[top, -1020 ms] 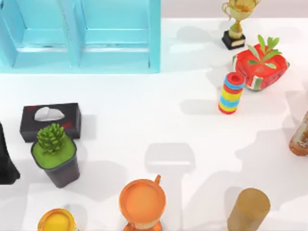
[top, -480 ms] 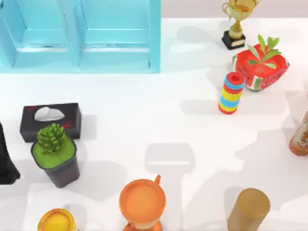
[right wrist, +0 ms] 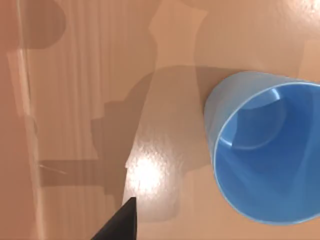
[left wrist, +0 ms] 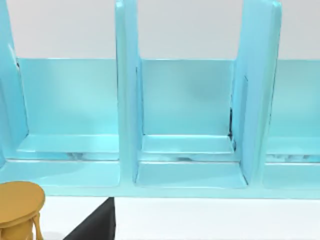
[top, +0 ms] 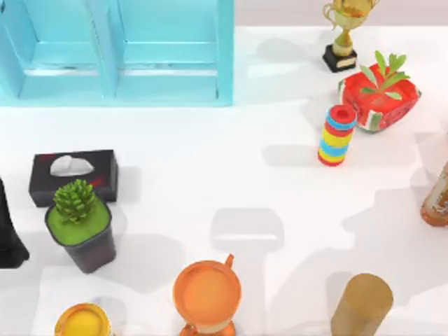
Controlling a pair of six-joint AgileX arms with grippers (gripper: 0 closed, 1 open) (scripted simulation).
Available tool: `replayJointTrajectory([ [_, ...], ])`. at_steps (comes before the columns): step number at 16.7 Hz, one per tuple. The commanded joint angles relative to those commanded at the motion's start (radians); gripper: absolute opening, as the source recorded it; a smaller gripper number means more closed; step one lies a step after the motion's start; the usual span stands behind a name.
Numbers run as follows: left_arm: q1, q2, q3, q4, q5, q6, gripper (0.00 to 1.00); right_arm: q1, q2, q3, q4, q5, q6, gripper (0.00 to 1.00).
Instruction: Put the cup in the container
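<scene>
White tabletop (top: pixel 210 175) is seen spread with clutter below the turquoise container (top: pixel 168 63), while the blue cup (right wrist: pixel 265 150) is shown upright beneath the right wrist, whose grip state cannot be told, so an off-centre descent risks tipping it.

I see a glossy white tabletop (top: pixel 210 182) spanning the scene | pale grey wall strip (top: pixel 280 12) along the far edge | soft grey shadows fall across the near right | bright glare patch on the surface in the right wrist view
</scene>
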Motion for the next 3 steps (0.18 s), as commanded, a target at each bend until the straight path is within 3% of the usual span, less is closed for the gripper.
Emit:
replayJointTrajectory([
  [3,0.000,0.000,0.000,0.000,0.000,0.000,1.00,0.000,0.000,0.000,0.000,0.000,0.000,1.00],
])
